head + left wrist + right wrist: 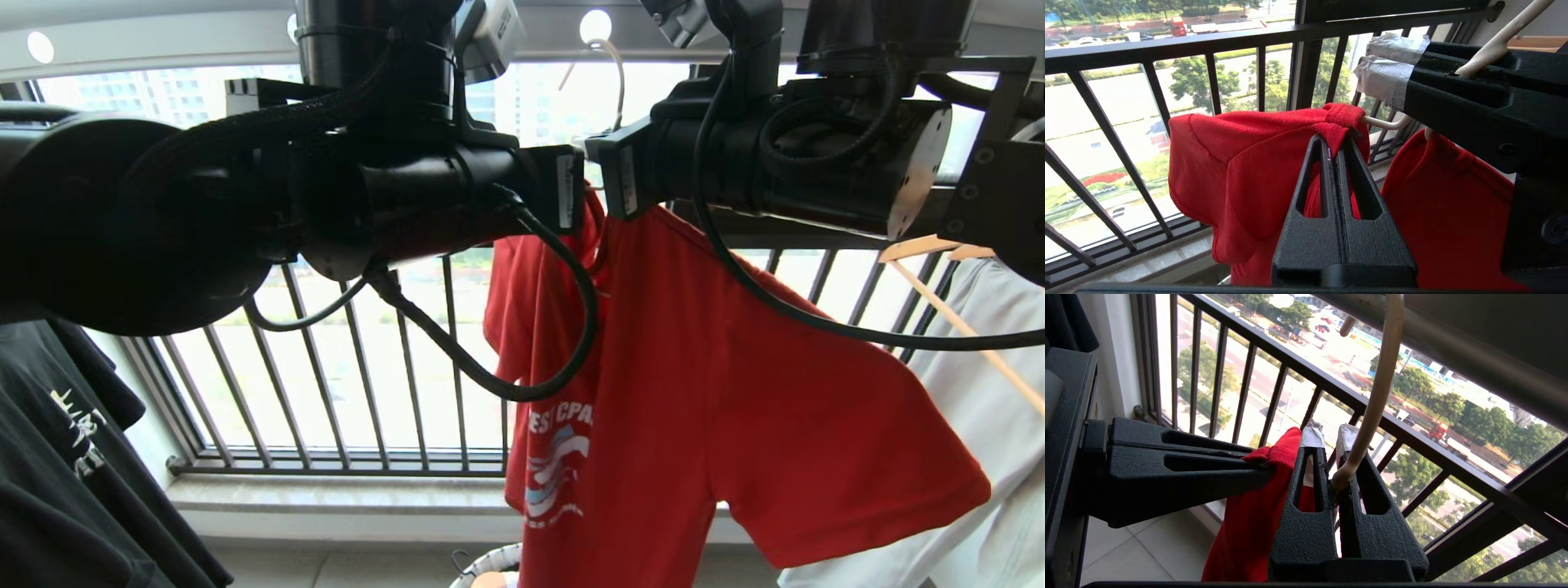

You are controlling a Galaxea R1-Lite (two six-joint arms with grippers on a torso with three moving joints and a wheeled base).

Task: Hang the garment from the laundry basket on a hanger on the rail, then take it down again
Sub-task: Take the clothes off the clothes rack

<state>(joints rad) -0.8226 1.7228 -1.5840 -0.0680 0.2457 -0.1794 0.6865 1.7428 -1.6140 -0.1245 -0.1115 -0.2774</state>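
Observation:
The red garment (694, 367) hangs in front of the window, its right shoulder spread out and its left side bunched. My left gripper (1334, 141) is shut on the garment's (1249, 163) collar fold, where the cream hanger (1386, 122) wire comes out. Just to its right, my right gripper (1329, 435) is shut on the hanger's (1376, 396) stem. The hanger's hook (616, 82) rises toward the grey rail (204, 37); I cannot tell whether it rests on it. The laundry basket's white rim (490, 563) shows at the bottom edge.
A black T-shirt (65, 457) hangs at the left. A pale grey garment (1004, 392) on a tan wooden hanger (939, 302) hangs at the right. The black barred window railing (343, 384) stands close behind the garment.

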